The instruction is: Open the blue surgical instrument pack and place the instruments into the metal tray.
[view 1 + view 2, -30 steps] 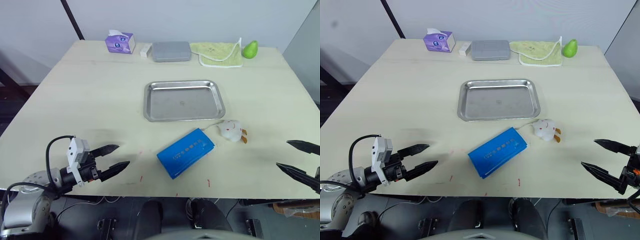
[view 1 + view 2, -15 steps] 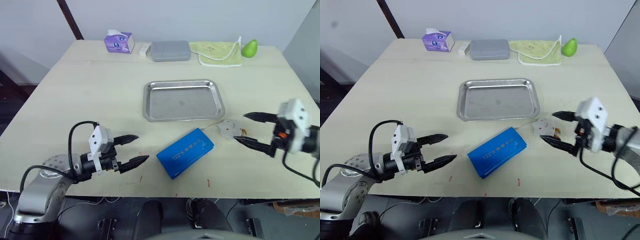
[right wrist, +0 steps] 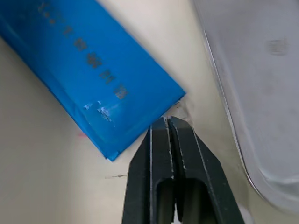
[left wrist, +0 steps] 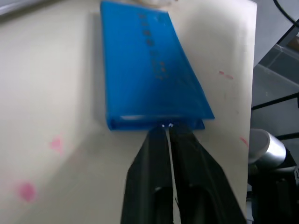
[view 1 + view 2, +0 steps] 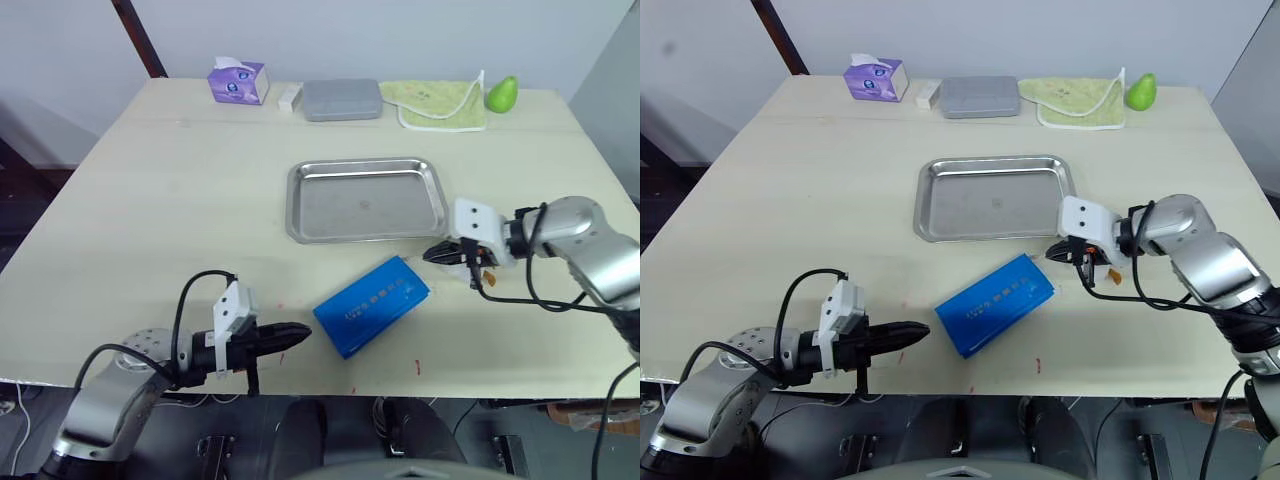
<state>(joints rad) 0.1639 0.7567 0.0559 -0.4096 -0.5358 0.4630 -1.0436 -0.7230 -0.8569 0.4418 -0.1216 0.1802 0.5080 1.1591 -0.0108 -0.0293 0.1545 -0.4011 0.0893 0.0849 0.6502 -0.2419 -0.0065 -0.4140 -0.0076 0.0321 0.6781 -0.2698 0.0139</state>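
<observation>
Two grippers sit low over the pale table (image 5: 180, 190), one at each end of the blue surgical instrument pack (image 5: 371, 304), which lies flat and still folded shut, at a diagonal, just on the near side of the metal tray (image 5: 366, 199). Left gripper (image 5: 297, 330): fingers pressed together, tips pointing at the pack's near-left short edge; in the left wrist view the tips (image 4: 167, 128) reach that edge, contact or a hair short, cannot tell which. Right gripper (image 5: 1055, 252): fingers also closed flat against each other, tips at the pack's far-right corner, between the pack and the tray's near rim; the right wrist view puts the tips (image 3: 167, 122) at that corner beside a bit of whitish material, and whether anything is pinched cannot be told. Pack not inside the tray; tray's bare steel floor visible. Small white toy with orange feet (image 5: 472, 262) lies just behind the right gripper, partly hidden by it. Along the far edge of the table, left to right: purple tissue box (image 5: 239, 81), small white block (image 5: 290, 97), grey hard case (image 5: 342, 99), yellow-green cloth (image 5: 442, 103), green pear (image 5: 501, 94).
</observation>
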